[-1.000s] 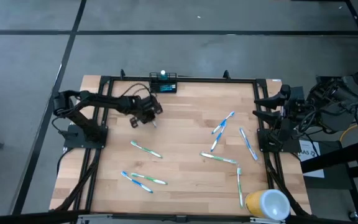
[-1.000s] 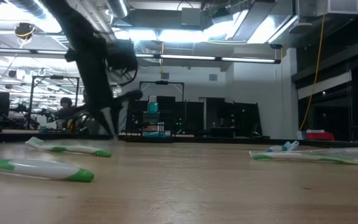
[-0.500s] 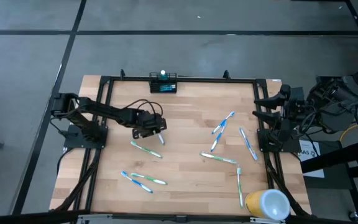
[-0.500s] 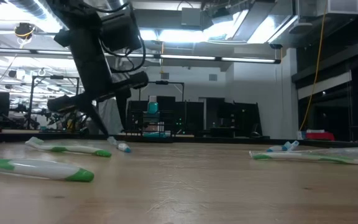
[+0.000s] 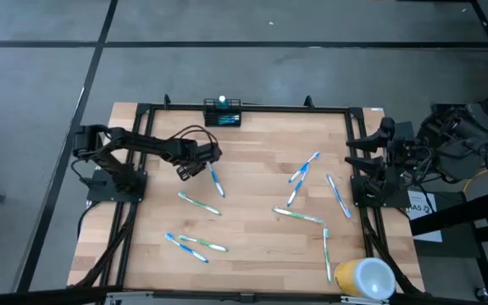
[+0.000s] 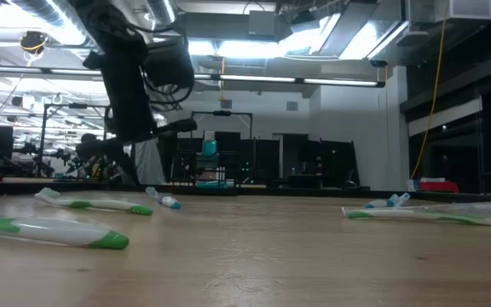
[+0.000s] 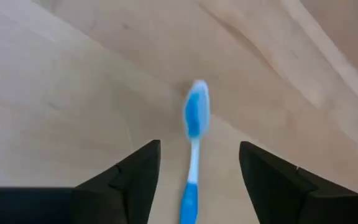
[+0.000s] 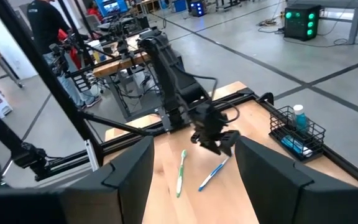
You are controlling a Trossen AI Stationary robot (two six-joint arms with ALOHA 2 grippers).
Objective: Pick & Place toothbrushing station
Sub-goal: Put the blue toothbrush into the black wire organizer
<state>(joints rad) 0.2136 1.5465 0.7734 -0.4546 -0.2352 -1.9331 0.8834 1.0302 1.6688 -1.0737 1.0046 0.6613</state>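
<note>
The black wire-mesh caddy (image 5: 223,113) stands at the far edge of the wooden table (image 5: 252,220), about midway along that edge, upright, with a blue-capped item standing in it; the right wrist view shows it (image 8: 297,131) near the table's corner rail. Nothing grips it.

Nearest the caddy, toward the table's middle, lies a blue toothbrush (image 5: 215,180) flat on the wood. The left gripper (image 5: 191,166) hangs just beside it, on the side away from the caddy's right, fingers spread wide and holding nothing. In the left wrist view the blue toothbrush (image 7: 192,149) lies on the boards between the 2 dark fingers (image 7: 129,180), apart from both. The low view shows the same brush (image 6: 162,199) resting on the table below the arm.

Farther from the caddy, a green-and-white toothbrush (image 5: 199,202) lies near the blue one, and 2 more brushes (image 5: 195,246) lie toward the near edge. To the caddy's right a loose group of toothbrushes (image 5: 305,180) is scattered across the boards.

The right gripper (image 5: 356,149) waits at the table's right edge, well apart from the caddy, fingers wide and empty.

A yellow-and-white cup (image 5: 364,278) lies at the near right corner, the thing farthest from the caddy.
</note>
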